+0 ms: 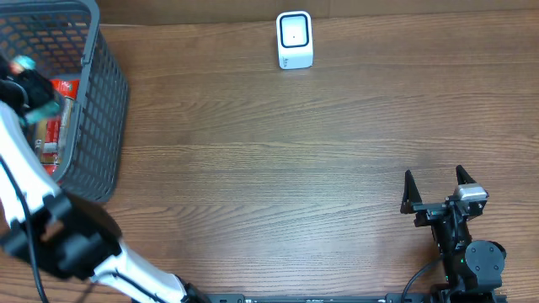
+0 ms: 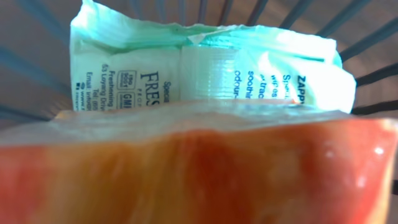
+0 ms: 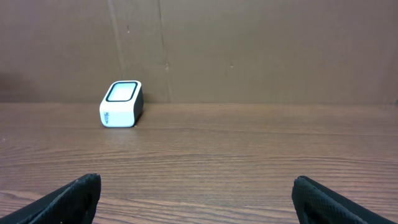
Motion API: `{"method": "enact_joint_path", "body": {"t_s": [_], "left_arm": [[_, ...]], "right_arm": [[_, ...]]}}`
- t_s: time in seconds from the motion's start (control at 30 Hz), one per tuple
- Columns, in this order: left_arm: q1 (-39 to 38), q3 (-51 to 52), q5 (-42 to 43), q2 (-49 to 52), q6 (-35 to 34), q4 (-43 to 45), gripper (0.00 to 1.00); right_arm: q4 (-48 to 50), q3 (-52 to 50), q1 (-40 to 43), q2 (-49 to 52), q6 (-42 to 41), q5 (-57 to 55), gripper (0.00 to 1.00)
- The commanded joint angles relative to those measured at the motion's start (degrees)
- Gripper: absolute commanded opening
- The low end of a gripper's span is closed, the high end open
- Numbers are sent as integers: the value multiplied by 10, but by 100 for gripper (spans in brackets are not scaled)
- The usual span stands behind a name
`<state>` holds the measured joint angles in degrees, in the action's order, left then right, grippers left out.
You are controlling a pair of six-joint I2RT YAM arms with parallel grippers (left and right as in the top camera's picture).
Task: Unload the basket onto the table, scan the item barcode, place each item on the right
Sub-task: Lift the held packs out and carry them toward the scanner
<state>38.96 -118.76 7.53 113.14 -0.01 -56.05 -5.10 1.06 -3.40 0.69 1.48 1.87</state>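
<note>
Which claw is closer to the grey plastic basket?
Left. The left claw reaches inside the grey plastic basket; the right claw sits far off across the wooden table.

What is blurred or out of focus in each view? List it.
Left wrist: red-orange pack close to the lens is blurred, green wipes packet behind reads sharp. Overhead: left arm at the basket looks smeared. Right wrist: scanner crisp, fingertips of the right gripper dark.

White left arm (image 1: 21,164), black right gripper (image 1: 434,178)

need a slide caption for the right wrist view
Open right gripper well above the brown wooden table, facing the small white box-shaped scanner.
</note>
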Motion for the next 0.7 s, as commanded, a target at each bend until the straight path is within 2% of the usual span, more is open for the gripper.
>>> {"method": "enact_joint_path", "body": {"t_s": [0.0,0.13,0.3,0.47,0.67], "left_arm": [[-8,-15,12,-105,-48,6,50],[-32,-15,15,-173,-61,-11,50],[-106,-15,-20,-245,-64,-36,51],[-218,-15,-71,-279,-69,-103,51],[-367,-13,-125,-259,-94,-199,48]], "right_arm": [[4,-6,2,-5,1,-7,100],[4,-6,2,-5,1,-7,100],[4,-6,2,-5,1,-7,100],[4,-6,2,-5,1,-7,100],[4,-6,2,-5,1,-7,100]]}}
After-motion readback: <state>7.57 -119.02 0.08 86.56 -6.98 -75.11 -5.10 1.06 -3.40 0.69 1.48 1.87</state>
